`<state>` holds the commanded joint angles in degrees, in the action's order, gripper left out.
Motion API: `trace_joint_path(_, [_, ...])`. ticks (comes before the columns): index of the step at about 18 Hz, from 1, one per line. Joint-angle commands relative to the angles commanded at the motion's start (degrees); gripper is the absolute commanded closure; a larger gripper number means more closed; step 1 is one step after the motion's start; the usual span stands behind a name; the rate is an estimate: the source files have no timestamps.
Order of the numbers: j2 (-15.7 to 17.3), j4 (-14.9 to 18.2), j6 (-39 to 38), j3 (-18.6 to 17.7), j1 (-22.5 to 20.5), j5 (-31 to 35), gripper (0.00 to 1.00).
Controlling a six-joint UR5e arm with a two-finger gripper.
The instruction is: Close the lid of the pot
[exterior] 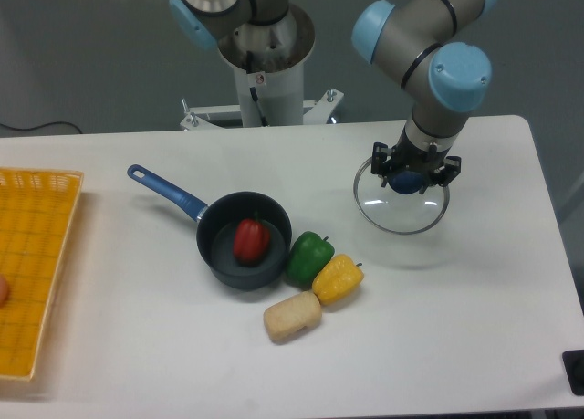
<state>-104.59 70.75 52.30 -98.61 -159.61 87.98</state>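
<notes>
Pot (245, 241) is what you see near the table's (456, 328) middle, open, handle pointing to 10 o'clock, a red pepper (252, 239) inside. At its 3 o'clock, well apart, the lid (401, 200) sits with your gripper (408, 180) clamped on its blue knob. Green pepper (309, 257), yellow pepper (338, 278) and a bread piece (292, 317) trail off toward 5 o'clock.

Pretty plain setup: a white rectangular counter (474, 346) with rounded corners against a dull grey-green floor (91, 54). Lighting's soft and even, and a thin black cable (36, 127) trails at far left.
</notes>
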Motion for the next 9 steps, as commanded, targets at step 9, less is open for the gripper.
trace_joint_path(9, [0.1,0.2,-0.3,0.1,0.6,0.5,0.36])
